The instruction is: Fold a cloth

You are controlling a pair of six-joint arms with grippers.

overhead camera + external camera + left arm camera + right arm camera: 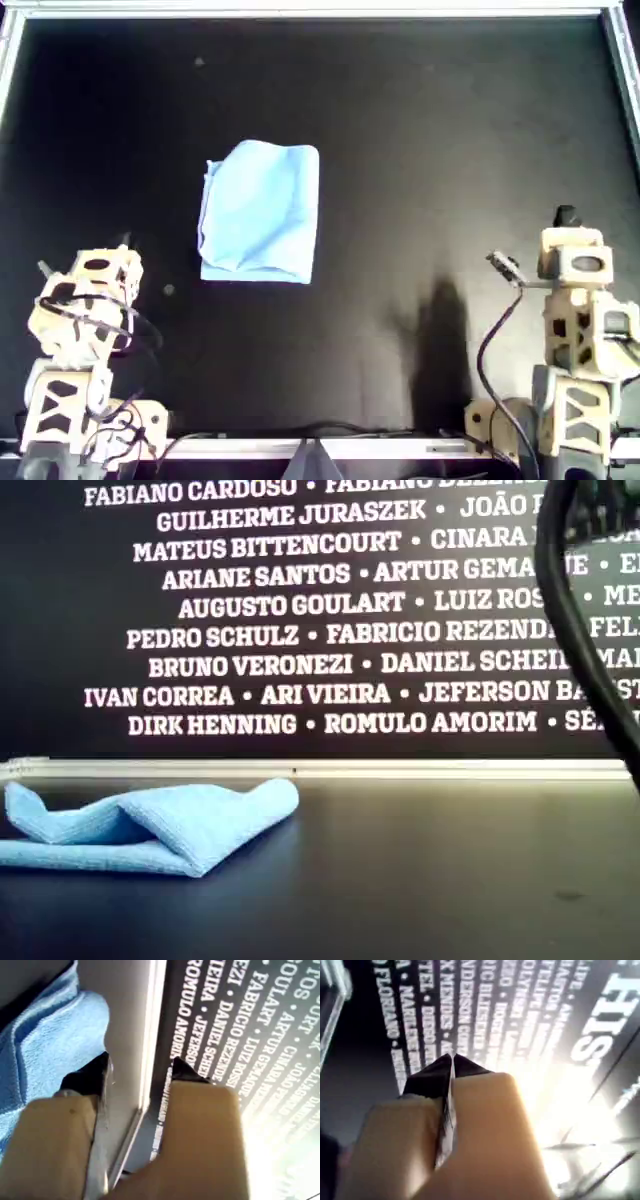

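The light blue cloth [262,212] lies folded into a small rumpled rectangle on the black table [440,130], left of centre in the overhead view. It rests at the exterior view's left [170,825], its top layer humped. My left gripper [140,1062] is open and holds nothing; the cloth [45,1045] lies ahead of it, apart. That arm is pulled back to the overhead view's lower left [122,245]. My right gripper [452,1057] is shut with nothing between its fingers, at the overhead view's lower right [567,215], far from the cloth.
A white rail [300,12] frames the table's far edge [400,769]. Behind it stands a dark wall with white printed names [300,630]. A black cable [585,640] hangs at the exterior view's right. Cables [490,350] trail near the right arm's base.
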